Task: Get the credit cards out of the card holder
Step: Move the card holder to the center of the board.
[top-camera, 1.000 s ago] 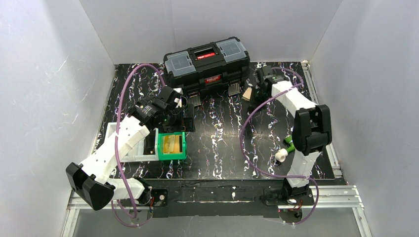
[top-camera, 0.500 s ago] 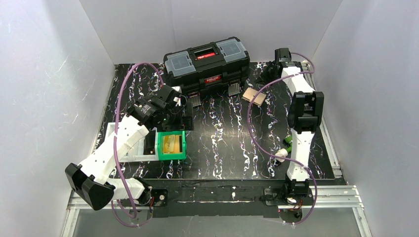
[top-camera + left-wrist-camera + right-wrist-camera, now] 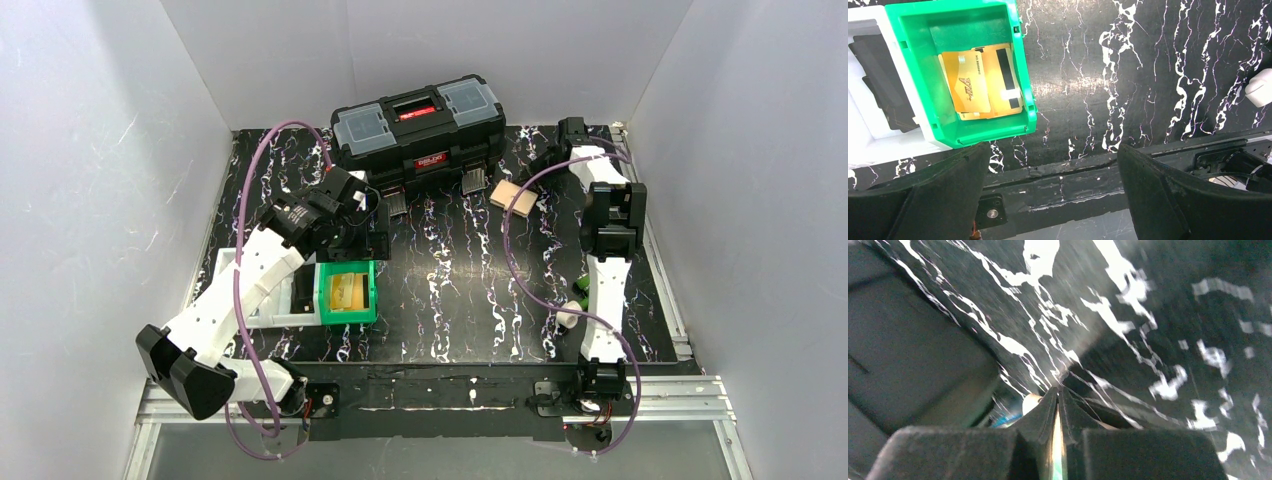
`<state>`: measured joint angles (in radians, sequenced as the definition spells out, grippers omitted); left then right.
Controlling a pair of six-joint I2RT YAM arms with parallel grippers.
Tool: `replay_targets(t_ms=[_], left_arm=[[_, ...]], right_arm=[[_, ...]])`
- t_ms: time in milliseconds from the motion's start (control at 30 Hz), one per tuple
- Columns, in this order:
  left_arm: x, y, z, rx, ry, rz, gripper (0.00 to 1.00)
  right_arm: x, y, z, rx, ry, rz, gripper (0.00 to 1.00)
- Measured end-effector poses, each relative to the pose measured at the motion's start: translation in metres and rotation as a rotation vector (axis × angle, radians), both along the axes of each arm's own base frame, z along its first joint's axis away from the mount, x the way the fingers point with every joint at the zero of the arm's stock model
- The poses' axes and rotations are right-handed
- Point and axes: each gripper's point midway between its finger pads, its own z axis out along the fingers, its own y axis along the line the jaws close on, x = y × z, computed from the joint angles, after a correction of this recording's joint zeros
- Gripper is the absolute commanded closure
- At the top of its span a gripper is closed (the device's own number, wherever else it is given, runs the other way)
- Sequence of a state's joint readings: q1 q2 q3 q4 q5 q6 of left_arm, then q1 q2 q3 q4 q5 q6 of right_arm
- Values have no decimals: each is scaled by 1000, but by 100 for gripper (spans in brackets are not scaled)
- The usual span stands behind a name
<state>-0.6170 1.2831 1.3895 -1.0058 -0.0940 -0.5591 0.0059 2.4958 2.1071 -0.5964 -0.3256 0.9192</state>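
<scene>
The card holder (image 3: 514, 197) lies flat, a tan, leather-like rectangle on the black, white-veined tabletop (image 3: 450, 290), just right of the black plastic toolbox (image 3: 420, 130). The right hand (image 3: 1057, 391) is closed with no card in it; the left hand (image 3: 1053, 155) gapes empty.

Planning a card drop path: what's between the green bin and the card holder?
Nothing. In the top view, only bare black marbled table runs between the green bin and the card holder.
</scene>
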Motion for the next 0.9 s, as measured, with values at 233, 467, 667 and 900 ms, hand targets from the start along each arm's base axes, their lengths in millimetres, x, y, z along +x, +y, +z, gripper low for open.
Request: replay_targets(t_ms=[233, 467, 667, 900], left_arm=[[2, -2, 0, -5, -1, -4, 2], [3, -7, -3, -25, -1, -9, 2], [-1, -8, -18, -26, 26, -9, 2], [-7, -11, -36, -42, 71, -7, 2]], right_arm=[[-60, 19, -2, 21, 86, 52, 90], [-140, 59, -4, 30, 140, 162, 91], [-230, 114, -7, 26, 177, 347, 91], [-275, 138, 1, -92, 149, 521, 74]])
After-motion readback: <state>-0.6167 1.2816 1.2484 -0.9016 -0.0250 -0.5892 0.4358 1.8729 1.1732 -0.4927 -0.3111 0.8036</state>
